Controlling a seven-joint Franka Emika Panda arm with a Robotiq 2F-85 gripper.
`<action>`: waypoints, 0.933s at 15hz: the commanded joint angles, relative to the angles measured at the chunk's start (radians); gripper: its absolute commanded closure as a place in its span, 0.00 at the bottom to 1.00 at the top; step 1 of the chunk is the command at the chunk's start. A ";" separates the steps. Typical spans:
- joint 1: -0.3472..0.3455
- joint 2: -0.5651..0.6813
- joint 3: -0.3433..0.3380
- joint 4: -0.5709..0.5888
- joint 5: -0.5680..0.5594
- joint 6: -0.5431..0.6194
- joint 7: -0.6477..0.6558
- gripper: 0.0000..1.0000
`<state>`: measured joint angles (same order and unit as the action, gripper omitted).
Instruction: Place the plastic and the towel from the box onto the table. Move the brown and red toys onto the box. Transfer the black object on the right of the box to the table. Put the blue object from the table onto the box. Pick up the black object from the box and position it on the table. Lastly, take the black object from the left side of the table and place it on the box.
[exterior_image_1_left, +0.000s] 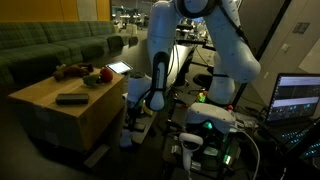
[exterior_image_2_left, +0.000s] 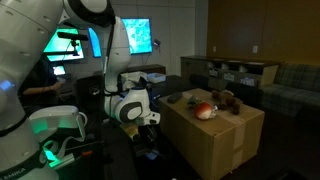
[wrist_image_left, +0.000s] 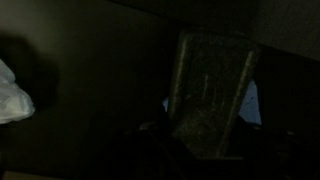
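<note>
Field notes, box as reference. You had the gripper (exterior_image_1_left: 133, 120) hanging low just beside the box (exterior_image_1_left: 45, 115), below its top, on the side facing the arm. The jaws were too dark in the wrist view to read, so I cannot tell whether they stood wide, narrow or gripping.

In the wrist view a dull oblong slab (wrist_image_left: 210, 90) stood mid-frame right ahead of the gripper; contact was unclear. A pale-blue patch (wrist_image_left: 252, 102) showed just past its right edge, and a white crumpled thing (wrist_image_left: 12, 95) lay far left.

On the box top, the brown toy (exterior_image_2_left: 228, 100) and red toy (exterior_image_2_left: 205, 110) sat close together near one end, seen in both exterior views. A flat black object (exterior_image_1_left: 70, 98) also lay on the box top, apart from the toys.
</note>
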<state>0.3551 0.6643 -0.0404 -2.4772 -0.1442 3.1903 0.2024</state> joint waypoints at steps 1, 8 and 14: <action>0.004 0.081 -0.022 0.067 0.064 0.031 -0.052 0.67; 0.000 0.140 -0.083 0.091 0.090 0.064 -0.086 0.67; 0.000 0.184 -0.118 0.119 0.109 0.085 -0.086 0.67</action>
<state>0.3476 0.8077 -0.1421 -2.3893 -0.0783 3.2361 0.1469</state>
